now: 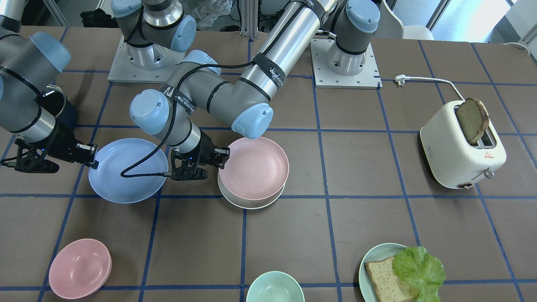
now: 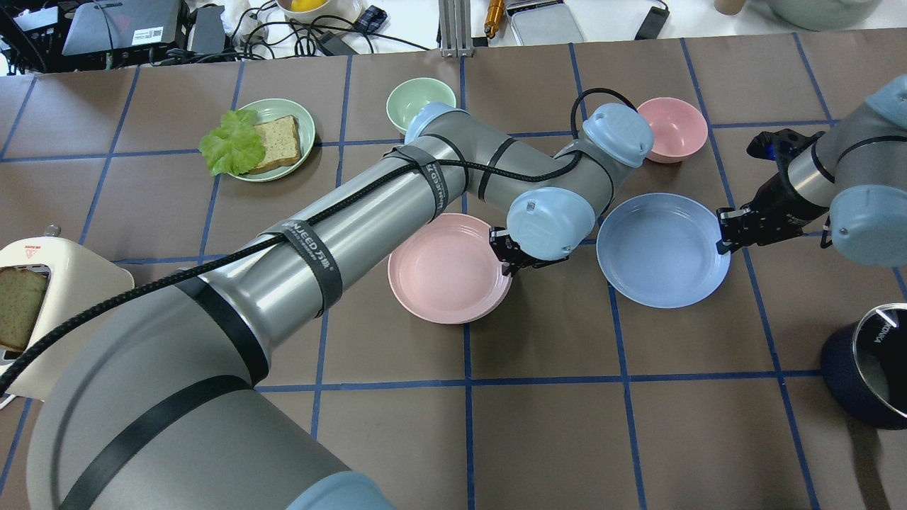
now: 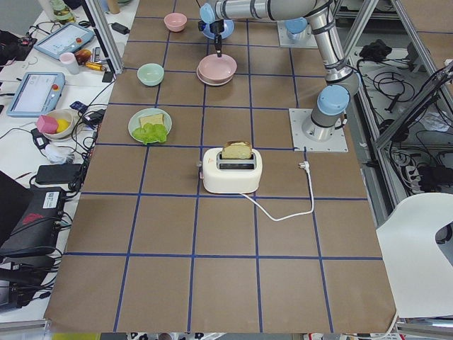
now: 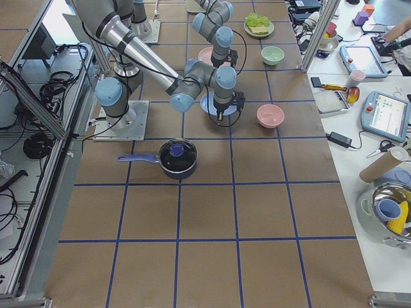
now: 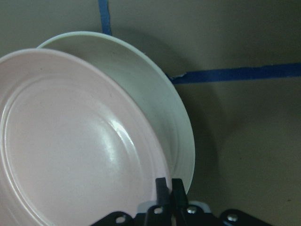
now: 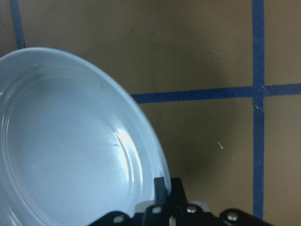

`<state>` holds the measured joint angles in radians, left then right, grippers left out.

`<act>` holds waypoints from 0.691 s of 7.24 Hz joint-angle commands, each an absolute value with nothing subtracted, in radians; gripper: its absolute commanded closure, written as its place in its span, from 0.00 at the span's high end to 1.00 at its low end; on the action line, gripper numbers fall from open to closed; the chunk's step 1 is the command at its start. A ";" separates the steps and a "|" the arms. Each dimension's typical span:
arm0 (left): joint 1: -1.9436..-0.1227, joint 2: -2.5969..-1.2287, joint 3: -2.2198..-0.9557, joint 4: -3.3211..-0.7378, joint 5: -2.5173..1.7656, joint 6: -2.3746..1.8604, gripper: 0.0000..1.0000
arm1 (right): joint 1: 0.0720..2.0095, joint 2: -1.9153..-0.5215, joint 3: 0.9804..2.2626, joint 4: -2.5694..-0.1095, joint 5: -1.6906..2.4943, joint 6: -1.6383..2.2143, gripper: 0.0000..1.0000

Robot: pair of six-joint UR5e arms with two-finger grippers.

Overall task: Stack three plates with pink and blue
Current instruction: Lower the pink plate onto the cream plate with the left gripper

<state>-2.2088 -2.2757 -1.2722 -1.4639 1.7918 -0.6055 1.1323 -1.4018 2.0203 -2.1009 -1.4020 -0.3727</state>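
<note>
Although two of the three plates are almost together, the third lies apart. Reading the overhead view from its left, the pale pink plate is held just above the cream-white plate, a little off centre, so a crescent of cream rim shows. At the pink plate's right-hand rim stands the left gripper, jaws drawn narrow and pinching that rim alone; the cream rim passes just outside the fingers. Next to the right, clear of these two, is the light blue plate. The right gripper holds it by its far right rim, jaws likewise narrow on the edge. The held edge of this plate is raised off the table.

Finding: the other two plates lie to the left of the blue plate, on the side opposite its gripper, so the carry should run leftwards. Being round, the plate has no long axis to align. The right arm is the nearer one and already has it.

Obstruction: the left wrist and gripper stand between the two plates, directly in that path. In my judgement they must let go and withdraw first.

Surroundings, left to right:
- toaster with a bread slice
- teal plate with bread and lettuce
- mint-green bowl
- pink bowl, near the blue plate's far edge
- dark blue saucepan

None of these lies in the path.
</note>
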 commanded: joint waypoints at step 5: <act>-2.200 -2.293 -1.249 -1.451 1.773 -0.601 0.00 | 1.134 -1.404 2.020 -2.100 -1.402 -0.371 0.00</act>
<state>-2.2021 -2.2859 -1.2553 -1.4535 1.7752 -0.6036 1.1336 -1.4030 2.0203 -2.1002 -1.4020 -0.3724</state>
